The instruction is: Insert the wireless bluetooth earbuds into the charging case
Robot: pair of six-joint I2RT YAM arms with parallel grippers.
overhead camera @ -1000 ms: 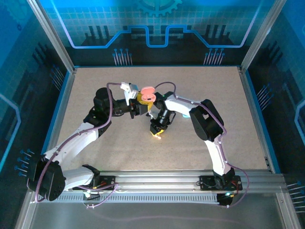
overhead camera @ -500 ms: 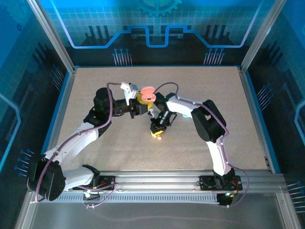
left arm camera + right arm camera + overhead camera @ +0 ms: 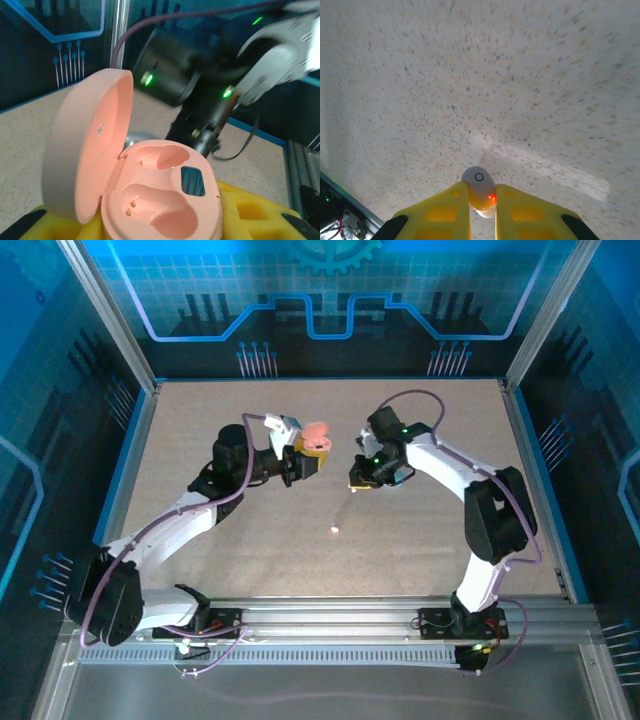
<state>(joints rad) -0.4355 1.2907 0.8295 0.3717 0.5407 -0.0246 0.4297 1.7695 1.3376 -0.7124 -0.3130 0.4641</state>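
**Bud gripped, open case waiting – carry and seat comes next**

The right gripper [image 3: 480,194] has its yellow fingers clamped on a pale earbud [image 3: 478,181] with a red light lit, held above the bare table [image 3: 430,540]. The left gripper [image 3: 303,460] is clamped on the pink charging case [image 3: 167,200]. Its lid [image 3: 85,150] is tipped up to the left and both wells [image 3: 160,212] are empty.

In the top view the case sits left of centre, with the held earbud near it on the right, not touching. The step looks like transport: one bud picked, none seated.

The next move calls for bringing the bud left over a well, matching its shape and pressing down gently. I cannot tell which well it fits.

A tiny pale piece [image 3: 333,530] lies on the table nearer the bases, probably another bud.

There is open tabletop all round and the walls are well away. The tight spot is between the two wrists, and the raised lid blocks the case's left side.
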